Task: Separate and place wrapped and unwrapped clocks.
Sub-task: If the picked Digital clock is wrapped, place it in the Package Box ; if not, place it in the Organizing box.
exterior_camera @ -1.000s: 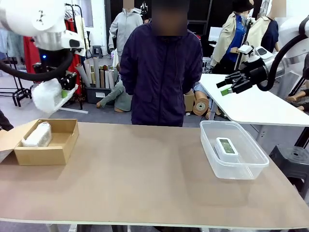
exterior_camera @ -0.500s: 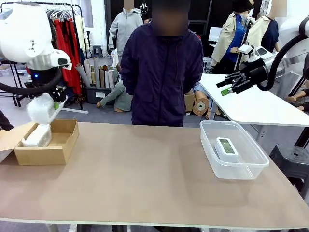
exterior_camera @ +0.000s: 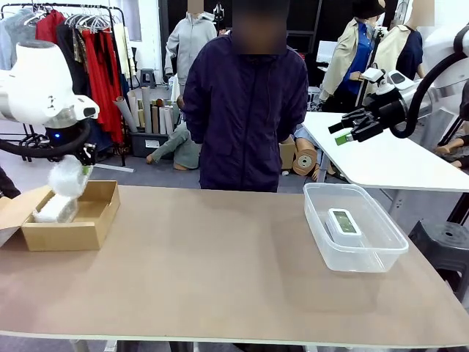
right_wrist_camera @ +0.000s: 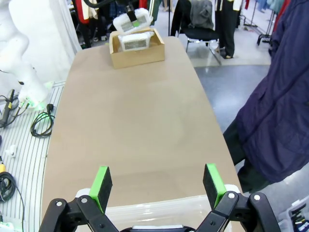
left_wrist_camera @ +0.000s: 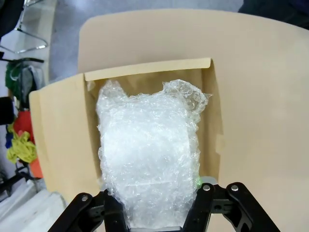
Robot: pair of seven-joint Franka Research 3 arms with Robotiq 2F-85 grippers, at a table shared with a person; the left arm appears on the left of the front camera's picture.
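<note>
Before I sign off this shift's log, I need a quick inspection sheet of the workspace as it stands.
Surface: brown table, bare between the containers.
Job's things: one wrapped clock lies in the cardboard box; a second wrapped clock is held just over that box; the bare clock lies in the clear tub.
Clutter: nothing seen.
End effectors: left end effector shut on the second wrapped clock; right end effector open, empty, raised above the clear tub.
Cables: floor cables beside the table.
Surroundings: person standing at the far side; clothes rack; white table.
</note>
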